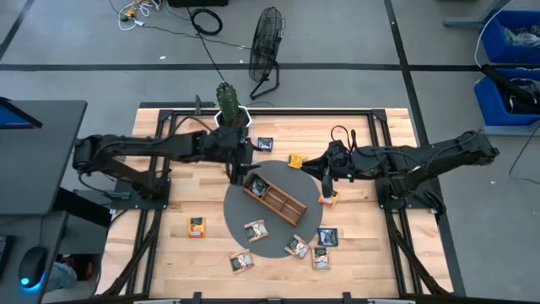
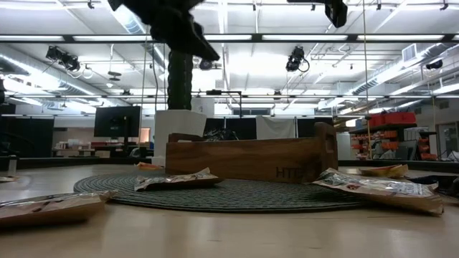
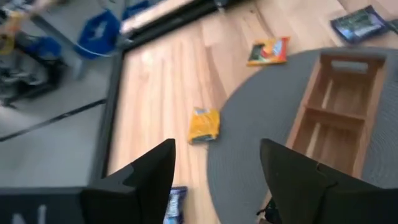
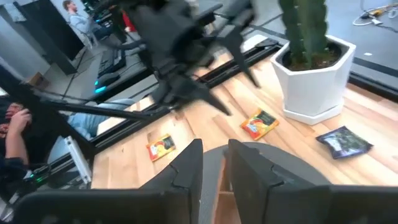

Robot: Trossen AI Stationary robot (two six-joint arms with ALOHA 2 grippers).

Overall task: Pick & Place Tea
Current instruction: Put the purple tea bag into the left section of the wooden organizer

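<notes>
The tea packets lie scattered: orange ones, dark ones, and several more on the round grey mat. The brown divided tray rests on the mat, and something small seems to lie in its far-left compartment. My left gripper hangs above the tray's far-left end, part open, nothing between its fingers. My right gripper hovers over the mat's right rim, above an orange packet, with a narrow gap and nothing in it.
A cactus in a white pot stands at the table's far edge, just behind the left arm. A black fan is on the floor beyond the table. Bare wood lies at the near left corner.
</notes>
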